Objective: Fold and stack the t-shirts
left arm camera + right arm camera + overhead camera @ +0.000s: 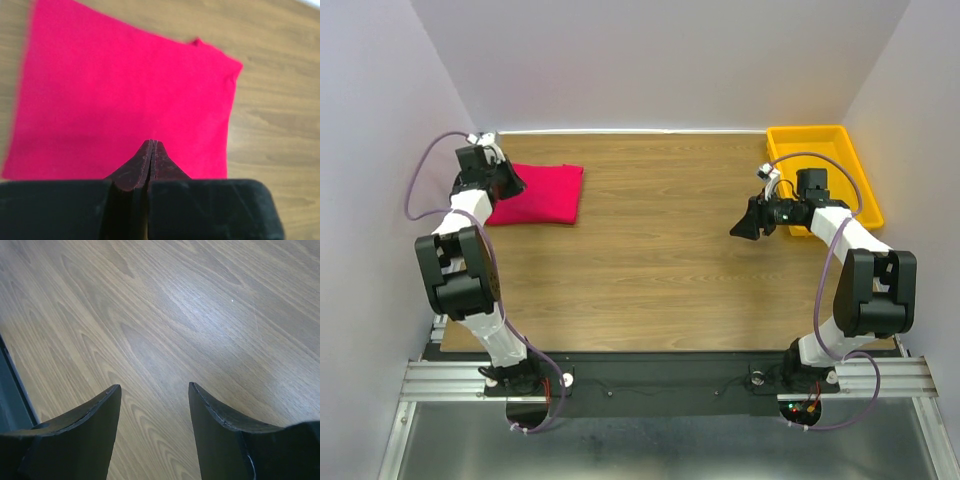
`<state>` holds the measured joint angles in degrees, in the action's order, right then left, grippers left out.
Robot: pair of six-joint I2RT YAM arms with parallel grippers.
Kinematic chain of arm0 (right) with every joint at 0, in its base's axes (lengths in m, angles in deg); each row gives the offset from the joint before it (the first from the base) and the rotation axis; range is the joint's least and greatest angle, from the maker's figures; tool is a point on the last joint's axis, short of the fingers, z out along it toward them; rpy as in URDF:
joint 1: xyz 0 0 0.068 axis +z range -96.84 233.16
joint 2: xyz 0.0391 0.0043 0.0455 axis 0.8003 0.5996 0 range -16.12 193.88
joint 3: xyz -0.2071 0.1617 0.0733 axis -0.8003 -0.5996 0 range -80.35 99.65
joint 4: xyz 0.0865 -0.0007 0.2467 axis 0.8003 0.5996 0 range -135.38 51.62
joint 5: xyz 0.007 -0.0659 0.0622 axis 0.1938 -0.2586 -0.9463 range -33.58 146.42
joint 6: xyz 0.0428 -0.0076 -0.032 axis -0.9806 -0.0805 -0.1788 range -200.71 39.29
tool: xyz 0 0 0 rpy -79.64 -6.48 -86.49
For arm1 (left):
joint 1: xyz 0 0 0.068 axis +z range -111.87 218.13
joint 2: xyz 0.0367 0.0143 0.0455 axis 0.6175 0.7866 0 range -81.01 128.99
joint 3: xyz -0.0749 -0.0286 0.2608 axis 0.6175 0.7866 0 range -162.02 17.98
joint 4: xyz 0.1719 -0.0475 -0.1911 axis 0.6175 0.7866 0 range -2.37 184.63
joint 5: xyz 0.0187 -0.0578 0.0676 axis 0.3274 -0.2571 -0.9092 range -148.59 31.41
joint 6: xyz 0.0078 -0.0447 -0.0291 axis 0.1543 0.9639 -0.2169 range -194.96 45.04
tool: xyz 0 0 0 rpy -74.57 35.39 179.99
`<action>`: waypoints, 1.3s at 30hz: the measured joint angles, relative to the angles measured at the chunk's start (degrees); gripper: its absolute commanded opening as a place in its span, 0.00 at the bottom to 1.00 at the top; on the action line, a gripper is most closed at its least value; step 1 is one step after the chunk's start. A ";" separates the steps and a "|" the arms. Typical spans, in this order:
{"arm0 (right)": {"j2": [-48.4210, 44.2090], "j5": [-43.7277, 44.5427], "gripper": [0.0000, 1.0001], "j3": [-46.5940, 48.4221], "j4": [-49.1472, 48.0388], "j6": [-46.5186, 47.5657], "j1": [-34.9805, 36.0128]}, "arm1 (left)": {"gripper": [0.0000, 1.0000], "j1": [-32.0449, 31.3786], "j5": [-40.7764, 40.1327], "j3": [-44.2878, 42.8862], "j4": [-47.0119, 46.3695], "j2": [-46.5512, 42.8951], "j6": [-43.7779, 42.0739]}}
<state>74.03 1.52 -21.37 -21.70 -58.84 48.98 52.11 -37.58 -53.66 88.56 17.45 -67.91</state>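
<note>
the t-shirt [538,194] lies folded into a small crimson-pink rectangle at the far left corner of the tabletop [650,250], flat on the wood, with one short side near the left wall. in the left wrist view the t-shirt [125,95] fills most of the picture, its surface is smooth, and a small bump of cloth shows on its far edge. the left hand [508,181] is over the left part of the cloth and covers that part in the top view. the left hand [151,146] has its two fingers pressed together, so it is closed, and no cloth shows between them; whether the tips touch the t-shirt i cannot tell. a purple cable [420,180] makes a loop beside the left arm, close to the wall. the middle of the tabletop between the two arms is plain wood grain. the right hand [746,226] hangs well apart from the t-shirt, on the right side, and points to the middle of the table. the right hand [155,388] is open, its fingers are spread and hold nothing, with only wood under them. just beside it, in the far right corner, stands a yellow tray [817,150]. the right arm and its cable cross in front of the tray and hide the near part of its inside; the part that shows is plain yellow floor.
</note>
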 measured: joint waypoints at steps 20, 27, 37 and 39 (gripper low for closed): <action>2.34 0.07 0.62 0.02 0.50 0.83 0.00 | 0.00 -0.68 12.13 2.71 -3.28 13.25 3.98; 2.38 0.09 0.62 0.02 1.05 1.09 0.00 | 0.27 -0.39 12.39 2.84 -4.59 13.44 4.09; 2.36 0.94 0.63 0.02 1.68 2.01 0.00 | 0.56 -0.48 8.98 6.10 -10.23 -9.97 5.01; 2.10 1.77 0.63 0.02 1.75 2.45 0.00 | 0.66 -0.55 7.28 9.86 -13.84 -19.43 4.52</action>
<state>76.13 3.29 -21.35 -19.95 -56.39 48.98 51.56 -30.30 -43.80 74.72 -1.99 -63.38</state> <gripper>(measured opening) 0.624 0.553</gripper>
